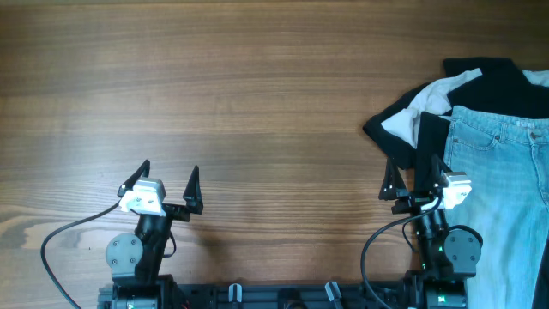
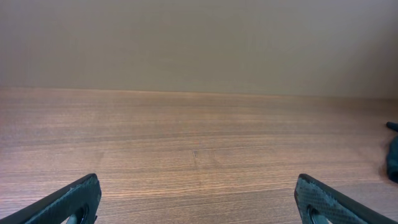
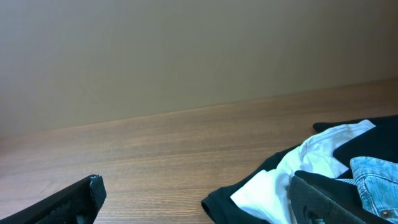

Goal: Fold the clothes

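Observation:
The pale blue denim shorts (image 1: 502,172) lie at the right edge of the table, on top of a black-and-white garment (image 1: 429,107). In the right wrist view a corner of the shorts (image 3: 376,180) shows at the lower right, with the black-and-white garment (image 3: 280,186) beside it. My right gripper (image 1: 412,172) is open and empty, just left of the shorts, its right finger over the black cloth; it also shows in the right wrist view (image 3: 199,196). My left gripper (image 1: 167,176) is open and empty over bare wood at the front left; the left wrist view (image 2: 199,199) shows it too.
The wooden table (image 1: 257,86) stretches left of the clothes. A dark edge of the black-and-white garment (image 2: 392,158) shows at the far right of the left wrist view. Cables run from both arm bases at the front edge.

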